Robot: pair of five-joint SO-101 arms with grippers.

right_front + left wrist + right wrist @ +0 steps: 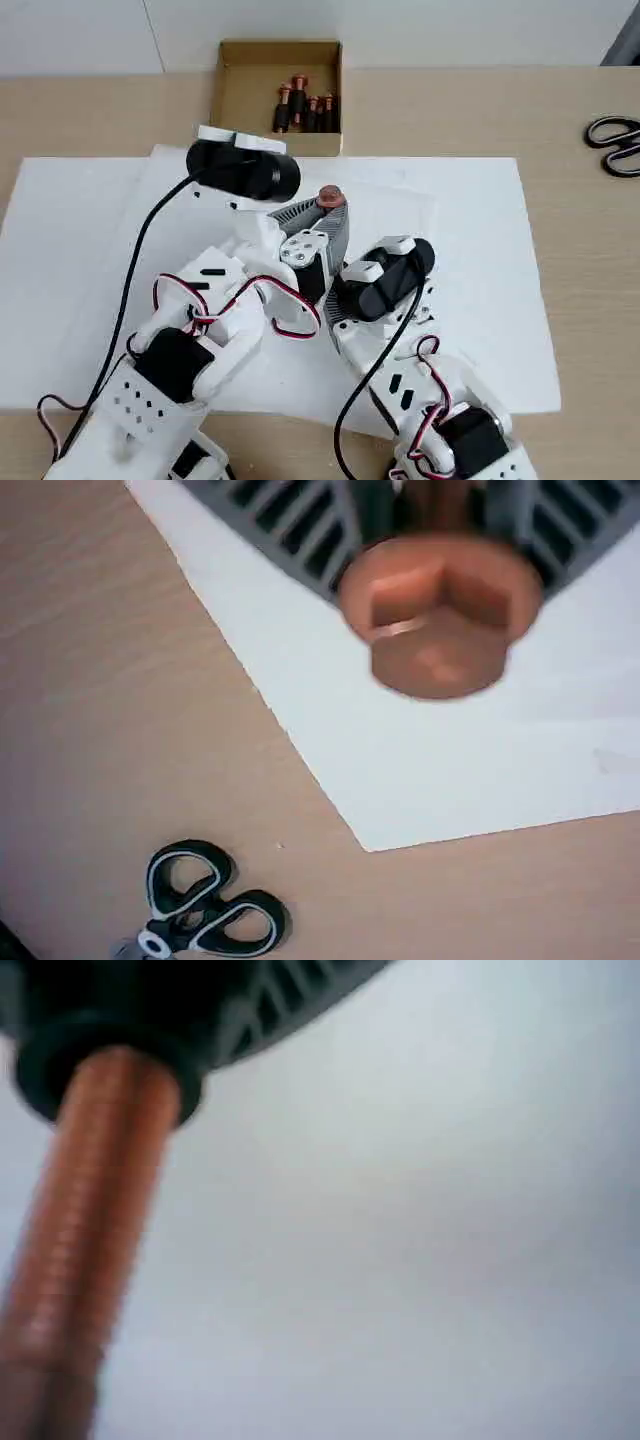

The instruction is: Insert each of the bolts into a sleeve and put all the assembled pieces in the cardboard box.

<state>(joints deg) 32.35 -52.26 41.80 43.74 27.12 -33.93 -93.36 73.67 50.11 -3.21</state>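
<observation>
1. Left gripper [327,210], centre of the frame, just below the cardboard box [230,95]. Its ribbed grey fingers [300,215] are clamped on a copper bolt [330,197] directly behind the head.
2. The bolt's flanged hex head is uppermost and reads as a disc from above. The long axis is steep, and the shaft is hidden under the fingers. In the left wrist view the head faces the camera, with a finger on each side.
3. Sleeve [110,1025], a black collar. In the right wrist view the bolt's threaded shaft runs straight into it. I cannot tell whether the left gripper bears on the shaft or on the sleeve.
4. Right gripper [340,295], lower centre, tucked under the left one. I cannot tell its grasp.
5. The cardboard box stands at upper centre. Several assembled pieces [300,105] lie side by side in its right half. Their long axes run toward the top edge, copper heads farthest up.
6. Scissors [615,145] lie at the right edge on the bare table [580,300], beside the white paper sheet [480,260].
</observation>
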